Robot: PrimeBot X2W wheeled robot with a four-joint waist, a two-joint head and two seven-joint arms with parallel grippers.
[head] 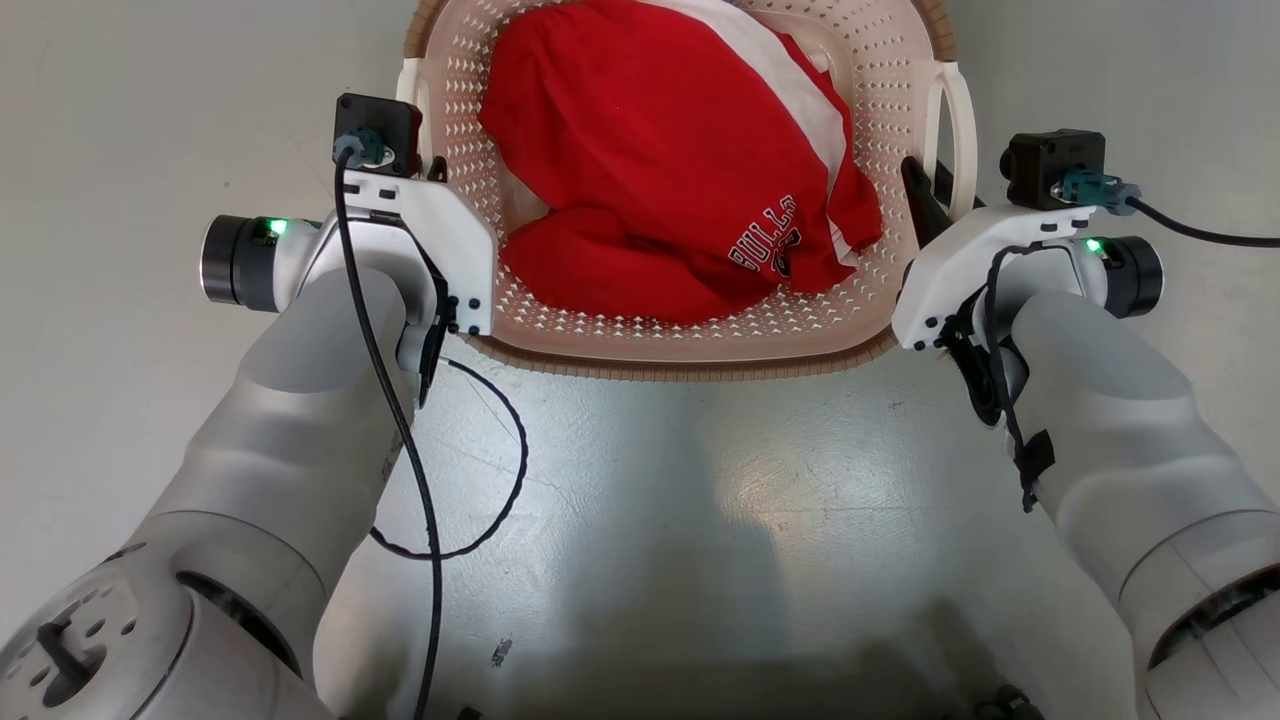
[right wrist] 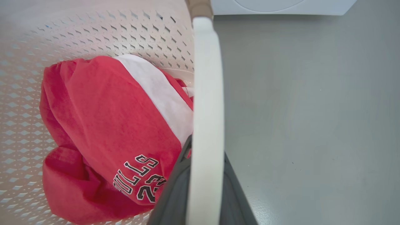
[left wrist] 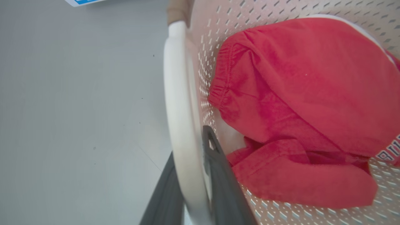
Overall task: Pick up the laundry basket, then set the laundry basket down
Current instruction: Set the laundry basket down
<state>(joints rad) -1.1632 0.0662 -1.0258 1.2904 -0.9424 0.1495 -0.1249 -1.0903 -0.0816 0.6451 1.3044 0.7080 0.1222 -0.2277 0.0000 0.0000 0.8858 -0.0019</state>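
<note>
Two sets of jaws, one load. Small cream-white perforated plastic laundry basket (head: 690, 335), rounded-rectangular with a brown woven-look rim, sits between the left jaws and the right jaws, straight ahead of the robot over the grey floor (head: 700, 500). Cannot tell whether its base touches the floor. Left jaws are closed on the basket's white left handle (left wrist: 179, 109): one dark finger (left wrist: 164, 193) on the outer side of the bar, a second dark finger (left wrist: 220, 181) on the inner side against the perforated wall, both tight to the bar. Right jaws hold the white right handle (right wrist: 206, 109) the same way, dark fingers (right wrist: 175, 193) flanking the bar on either side. Crumpled red fabric garment (head: 650, 150) with a white stripe and black-and-white lettering lies inside the basket, inward of both sets of jaws. A red fold lies just beside the inner left finger, and the lettering lies just beside the inner right finger. Thin black cable (head: 500, 480) loops over the floor behind the left jaws, alongside the pale forearm. White appliance panel (right wrist: 281, 6) stands beyond the right jaws, past the far end of the handle. Blue-and-white corner of some object (left wrist: 81, 1) shows beyond the left jaws, outward of the handle; too little of it to identify.
</note>
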